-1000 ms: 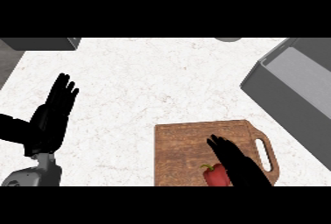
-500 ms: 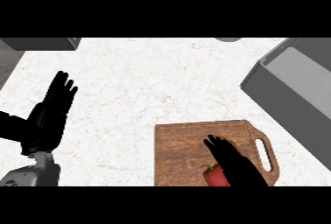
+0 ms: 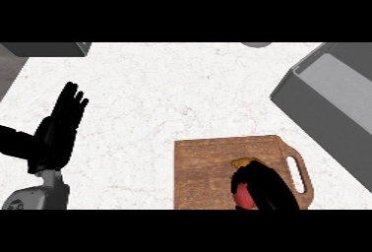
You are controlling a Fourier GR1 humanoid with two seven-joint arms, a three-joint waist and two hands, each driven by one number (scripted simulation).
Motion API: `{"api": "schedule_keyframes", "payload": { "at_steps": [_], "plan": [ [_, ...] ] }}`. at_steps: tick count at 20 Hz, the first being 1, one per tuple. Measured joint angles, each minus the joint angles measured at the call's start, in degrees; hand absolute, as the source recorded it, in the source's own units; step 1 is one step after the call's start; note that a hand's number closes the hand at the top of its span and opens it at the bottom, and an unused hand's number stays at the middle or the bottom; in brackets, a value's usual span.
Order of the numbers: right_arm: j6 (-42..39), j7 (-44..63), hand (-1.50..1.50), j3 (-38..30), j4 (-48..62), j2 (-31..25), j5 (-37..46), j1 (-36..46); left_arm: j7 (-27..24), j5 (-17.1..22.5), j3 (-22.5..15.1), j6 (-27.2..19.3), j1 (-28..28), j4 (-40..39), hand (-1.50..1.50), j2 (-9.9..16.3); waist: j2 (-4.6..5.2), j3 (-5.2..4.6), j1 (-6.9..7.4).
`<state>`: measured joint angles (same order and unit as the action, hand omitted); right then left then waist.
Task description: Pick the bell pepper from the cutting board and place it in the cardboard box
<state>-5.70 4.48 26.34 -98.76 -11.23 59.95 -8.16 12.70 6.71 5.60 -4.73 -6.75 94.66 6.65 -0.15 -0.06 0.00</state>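
A wooden cutting board (image 3: 207,170) with a handle slot lies at the lower right of the white counter. On it lies the red bell pepper (image 3: 244,198), mostly hidden, with a croissant's tip (image 3: 242,161) showing beyond it. My right hand (image 3: 265,187) covers the pepper from above, fingers curled round it. The open grey box (image 3: 330,98) stands at the right edge, beyond the board. At the left my left hand (image 3: 58,130) rests open, fingers up, away from the board.
A dark grey block (image 3: 47,48) sits at the top left corner. A small grey object (image 3: 256,44) shows at the top edge. White counter (image 3: 174,98) stretches between the board, the box and my left hand.
My right hand's fingers have curled back over the pepper, uncovering the croissant's tip beyond it. The left hand has stayed put.
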Motion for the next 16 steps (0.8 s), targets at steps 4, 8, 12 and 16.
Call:
{"api": "schedule_keyframes", "payload": {
  "at_steps": [4,8,12,16],
  "plan": [
    [0.6,-1.7,1.50,2.6,-0.9,-1.0,2.6,-1.0,1.1,-0.6,-0.4,-0.7,-0.2,1.0,0.00,-0.4,-0.04,-0.01,-0.01],
    [-1.6,-6.5,1.50,4.9,-0.2,-4.2,3.7,1.0,0.9,-0.1,-0.1,0.1,0.4,1.5,0.00,0.1,-0.06,-0.03,0.21],
    [-1.2,-10.0,1.50,5.5,-3.7,-7.2,4.8,0.2,-0.6,-0.5,-0.3,0.3,1.2,0.3,0.00,-0.5,0.01,0.01,-0.04],
    [-1.6,-10.9,1.50,6.5,-10.4,-8.7,5.8,-1.4,-0.3,-0.8,0.0,-0.1,0.6,0.3,0.00,-0.4,0.05,0.03,-0.19]
  ]
}}
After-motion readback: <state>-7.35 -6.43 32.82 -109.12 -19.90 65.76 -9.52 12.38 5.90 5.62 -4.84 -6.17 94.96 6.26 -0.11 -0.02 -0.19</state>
